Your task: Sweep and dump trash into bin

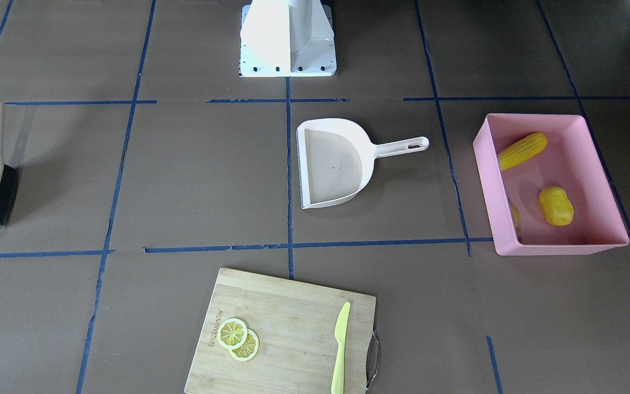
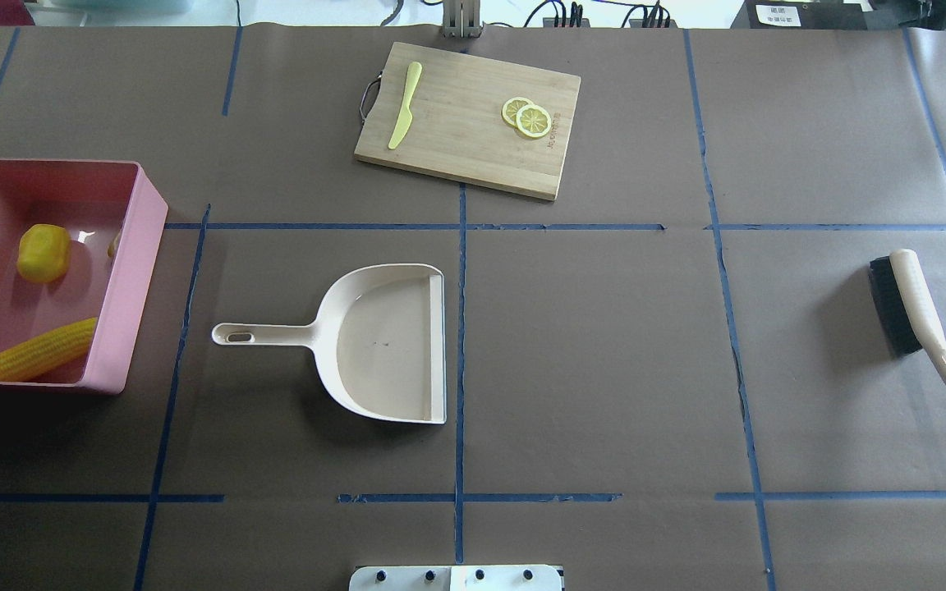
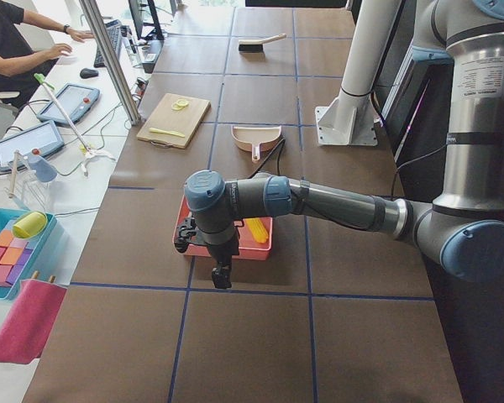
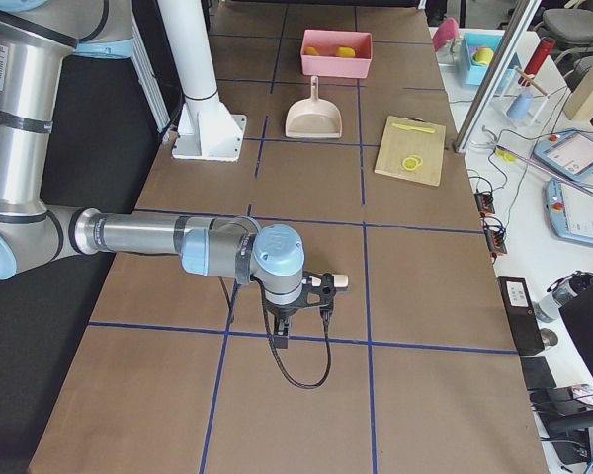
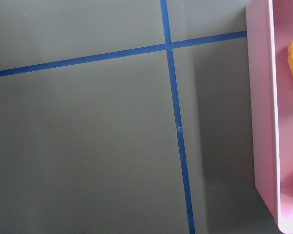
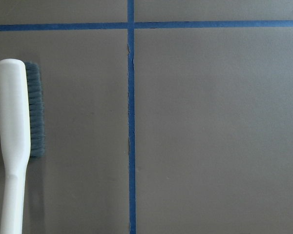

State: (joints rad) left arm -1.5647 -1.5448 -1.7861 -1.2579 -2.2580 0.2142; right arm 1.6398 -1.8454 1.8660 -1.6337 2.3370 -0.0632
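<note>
The pink bin (image 1: 485, 180) stands on the table, at the left in the overhead view (image 2: 135, 279). Inside it lie the corn cob (image 1: 523, 150), the yellow oval lump (image 1: 555, 206) and the ginger root (image 1: 513, 214), which the bin wall mostly hides. The left gripper (image 3: 222, 282) hangs above the table beside the bin's outer side and shows only in the exterior left view. The right gripper (image 4: 281, 341) hangs over the table beside the brush (image 4: 334, 281) and shows only in the exterior right view. I cannot tell whether either is open or shut. The left wrist view shows the bin wall (image 5: 262, 122).
The beige dustpan (image 2: 383, 341) lies mid-table, empty, with its handle toward the bin. The brush (image 2: 916, 316) lies at the far right and shows in the right wrist view (image 6: 13, 131). A wooden cutting board (image 2: 456, 139) holds lemon slices (image 2: 526, 116) and a yellow-green knife (image 2: 405, 105).
</note>
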